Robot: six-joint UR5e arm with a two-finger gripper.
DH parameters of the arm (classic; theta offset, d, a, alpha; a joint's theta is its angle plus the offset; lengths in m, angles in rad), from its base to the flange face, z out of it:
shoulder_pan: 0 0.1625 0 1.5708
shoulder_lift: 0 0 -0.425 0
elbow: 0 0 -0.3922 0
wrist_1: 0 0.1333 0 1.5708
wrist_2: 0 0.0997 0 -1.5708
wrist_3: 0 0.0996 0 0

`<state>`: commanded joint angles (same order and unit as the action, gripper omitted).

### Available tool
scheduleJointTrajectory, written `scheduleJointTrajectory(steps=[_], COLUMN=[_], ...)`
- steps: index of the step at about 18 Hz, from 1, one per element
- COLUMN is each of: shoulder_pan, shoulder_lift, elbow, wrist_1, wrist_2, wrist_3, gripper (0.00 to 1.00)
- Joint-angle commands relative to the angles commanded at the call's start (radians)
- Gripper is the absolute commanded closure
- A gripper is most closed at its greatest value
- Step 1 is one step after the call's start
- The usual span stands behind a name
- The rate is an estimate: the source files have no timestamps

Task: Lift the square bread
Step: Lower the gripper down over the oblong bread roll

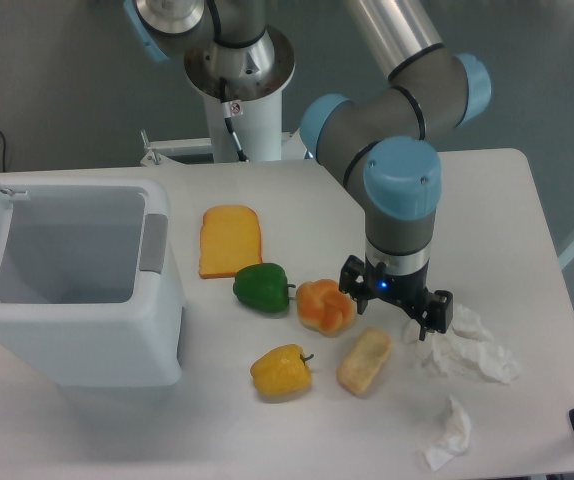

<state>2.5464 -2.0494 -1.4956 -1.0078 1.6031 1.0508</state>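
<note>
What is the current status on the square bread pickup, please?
Hand open, still well above the table, above and right of the square bread. Bread on the table, not gripped. Round bun and crumpled tissue close on either side.

Square bread: a small pale tan, blocky oblong roll with rounded corners, lying flat on the white table, its long axis tilting toward the far right. It is sitting at the near side, untouched, right of centre.
</note>
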Motion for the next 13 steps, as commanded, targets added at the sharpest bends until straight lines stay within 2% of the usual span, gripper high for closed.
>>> scheduleJointTrajectory(steps=[3, 7, 13], shoulder_pan=[-0.002, 0.000, 0.000], shoulder_lift=[-0.021, -0.040, -0.066], elbow=[-0.003, -0.006, -0.006], wrist_1=[-0.002, -0.002, 0.003], wrist_2=[-0.020, -0.101, -0.107], wrist_3=[0.003, 0.009, 0.025], gripper=[0.00, 0.00, 0.00])
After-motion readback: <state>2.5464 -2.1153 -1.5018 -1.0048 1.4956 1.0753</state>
